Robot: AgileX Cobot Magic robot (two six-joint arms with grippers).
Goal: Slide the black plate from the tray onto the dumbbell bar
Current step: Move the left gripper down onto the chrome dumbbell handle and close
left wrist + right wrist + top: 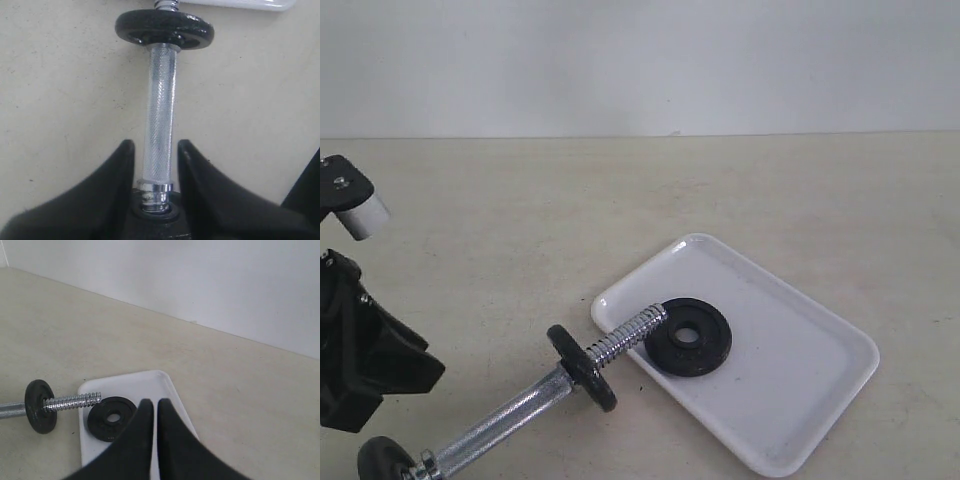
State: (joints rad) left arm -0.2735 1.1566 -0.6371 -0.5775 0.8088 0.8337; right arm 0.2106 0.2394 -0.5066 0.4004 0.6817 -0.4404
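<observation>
Bar end (642,324) over tray (800,392) rim, beside black plate (688,337); collar disc (582,368) behind.

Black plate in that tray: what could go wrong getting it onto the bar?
1. The black plate lies flat in the tray, hole up, while the threaded end of the dumbbell bar points sideways at its rim; pushing might just shove it.
2. The left gripper hovers above the bar, seemingly unclamped, so it could roll.
3. The right gripper is shut and must open before grasping.
</observation>
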